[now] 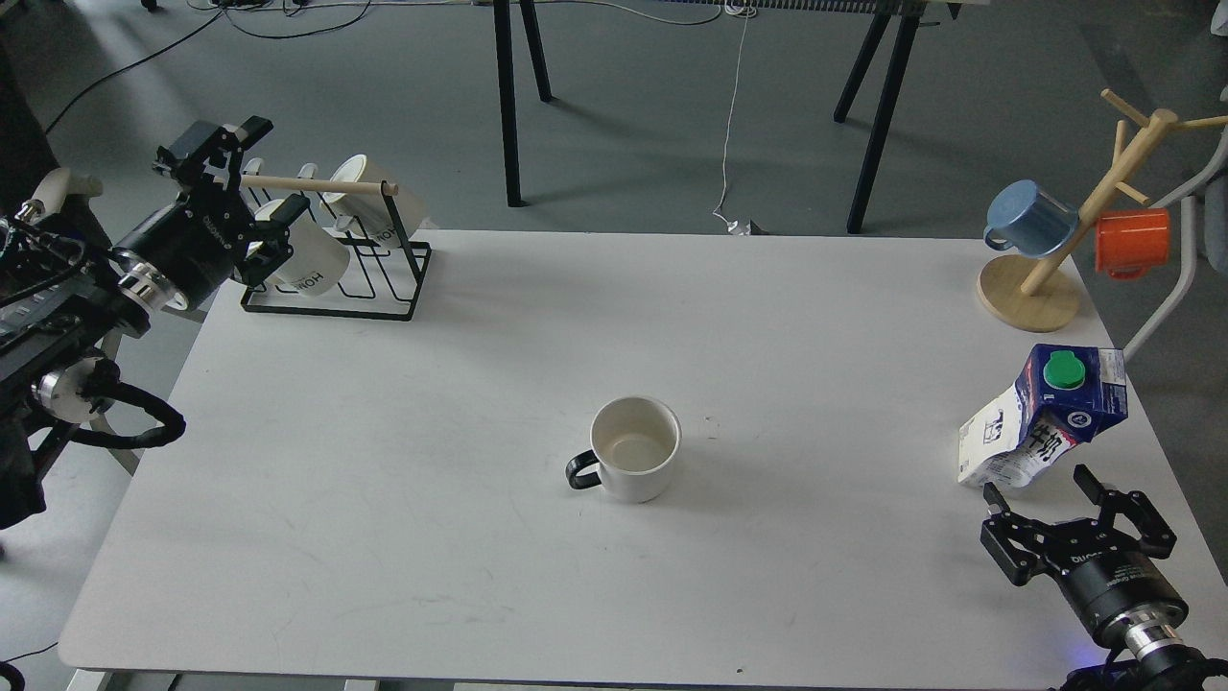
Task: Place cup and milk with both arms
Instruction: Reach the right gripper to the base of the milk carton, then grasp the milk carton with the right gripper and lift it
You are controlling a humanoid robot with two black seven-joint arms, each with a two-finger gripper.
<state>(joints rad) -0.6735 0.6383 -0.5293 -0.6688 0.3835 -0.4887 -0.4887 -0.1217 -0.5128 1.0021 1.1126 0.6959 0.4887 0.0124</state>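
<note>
One cup (635,449), white with black handle pointing toward the left edge, upright near the middle of the table (480,537), a bit toward the near edge. Cream inside, looks empty. Nothing touching it, bare table all round.

One milk (1044,415) carton by the right edge, standing upright, green cap (1063,370) on the dark blue top, black characters on the white side (body looks dented). Well apart from the cup.

Right hand (1046,489) comes in at the near right corner, fingers spread wide, holding nothing, just beside the carton's base on the near side; not touching as far as I can see.

Left hand (251,187) at the far left corner, fingers spread wide, holding nothing, right in front of the black wire rack (331,307). It overlaps the rack in view; contact cannot tell.

Rack carries a wooden bar (317,184) on top and cream mugs (384,211) with dark lettering, tipped on their sides; two clear, a third possibly behind the hand.

Far right corner: wooden mug tree (1041,278) on a round base, one blue mug (1031,219) and one orange mug (1132,242) hung on its pegs, two in all. Tree stands beyond the milk, apart from it.

Nothing lies between cup and milk, nor between cup and rack.
</note>
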